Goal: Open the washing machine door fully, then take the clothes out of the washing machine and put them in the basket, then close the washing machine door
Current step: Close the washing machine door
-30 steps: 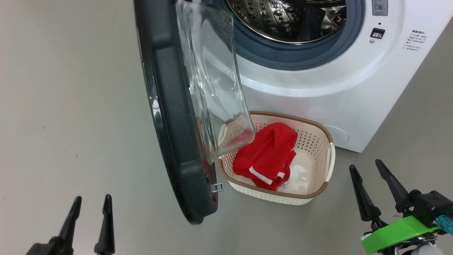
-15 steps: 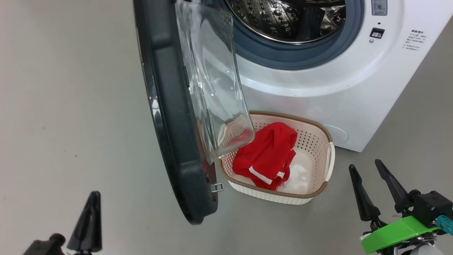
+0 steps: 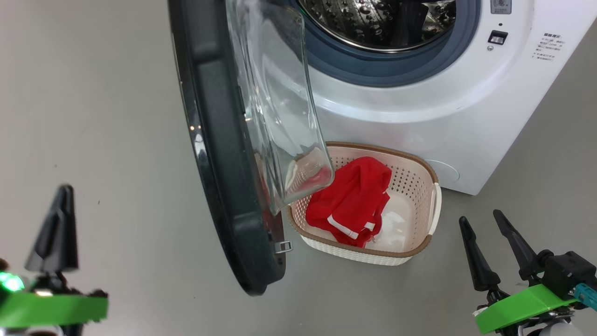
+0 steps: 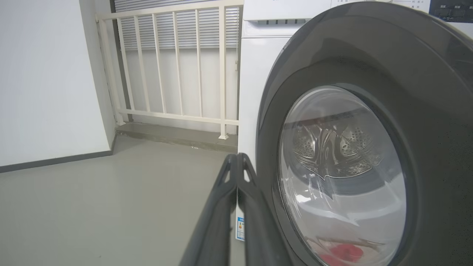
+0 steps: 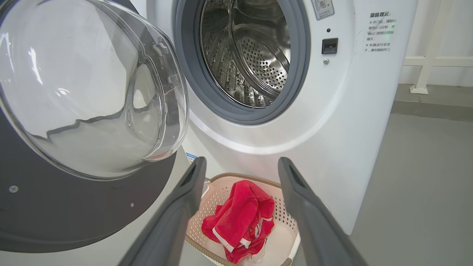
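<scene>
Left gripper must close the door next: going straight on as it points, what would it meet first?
Likely the white side of the washing machine, right beside the black rim of the washing machine door; the shut left gripper points at that strip. Depth is unclear, so the rim might come first.

Bright, even indoor light, soft shadows on the floor [image 3: 93, 93]. I see my left gripper [image 3: 64, 190] smeared with blur; up and right of it the door glass [image 3: 275, 102] carries pale glare. My right gripper [image 5: 241, 162] looks soft near the lens.
</scene>
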You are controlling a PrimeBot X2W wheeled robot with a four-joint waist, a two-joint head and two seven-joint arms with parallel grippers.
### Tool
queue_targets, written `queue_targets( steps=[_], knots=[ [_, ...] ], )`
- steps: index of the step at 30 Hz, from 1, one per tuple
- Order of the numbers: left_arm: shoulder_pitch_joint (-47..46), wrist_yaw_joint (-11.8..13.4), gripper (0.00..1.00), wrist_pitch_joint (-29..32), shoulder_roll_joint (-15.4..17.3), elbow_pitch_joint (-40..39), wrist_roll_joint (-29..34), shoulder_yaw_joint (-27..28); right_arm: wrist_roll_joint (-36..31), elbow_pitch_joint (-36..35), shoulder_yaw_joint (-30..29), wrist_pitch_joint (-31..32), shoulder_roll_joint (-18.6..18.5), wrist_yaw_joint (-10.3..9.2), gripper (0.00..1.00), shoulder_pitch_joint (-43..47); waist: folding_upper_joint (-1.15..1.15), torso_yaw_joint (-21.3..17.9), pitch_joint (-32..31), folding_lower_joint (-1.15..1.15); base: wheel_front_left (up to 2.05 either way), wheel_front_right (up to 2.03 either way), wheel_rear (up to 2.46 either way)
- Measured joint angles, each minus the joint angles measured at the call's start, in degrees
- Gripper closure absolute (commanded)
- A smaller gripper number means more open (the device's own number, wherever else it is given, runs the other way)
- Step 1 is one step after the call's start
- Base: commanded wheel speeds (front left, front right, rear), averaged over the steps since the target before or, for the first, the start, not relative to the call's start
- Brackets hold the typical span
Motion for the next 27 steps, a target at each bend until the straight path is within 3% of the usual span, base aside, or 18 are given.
queue_targets(
  steps=[4,10,14,16,22,27],
  knots=[
    [-3.37,0.00,1.00,-0.02,4.14,0.71,-7.22,-1.47,0.00,0.00,0.01,0.00,0.16,0.00,0.00,-0.02,0.00,-0.21,0.30,0.00,0.00,0.00,0.00],
    [-7.90,0.00,1.00,0.29,12.62,5.26,-25.27,-9.26,0.00,-0.03,0.01,0.00,0.36,0.00,0.00,-0.04,0.00,-0.65,0.77,0.00,0.00,0.00,0.00],
    [-11.50,0.00,1.00,4.49,18.20,6.31,-37.39,-14.90,0.00,-0.05,0.01,0.00,0.36,0.00,0.00,-0.06,0.00,-0.89,1.22,0.00,0.00,0.00,0.00],
    [-14.08,0.00,1.00,9.54,21.95,6.23,-45.66,-18.47,0.00,-0.07,0.02,0.00,0.38,0.00,0.00,-0.07,0.00,-1.17,1.53,0.00,0.00,0.00,0.00],
    [-16.61,0.00,1.00,19.07,26.52,3.93,-59.28,-22.24,0.00,-0.09,0.09,0.00,0.48,0.00,0.00,-0.72,0.00,-1.88,2.01,0.00,0.00,0.00,0.00],
    [-18.02,0.00,1.00,24.51,27.87,-0.03,-68.05,-21.70,0.00,-0.11,0.09,0.00,0.60,0.00,0.00,-1.23,0.00,-2.50,2.47,0.00,0.00,0.00,0.00]
  ],
)
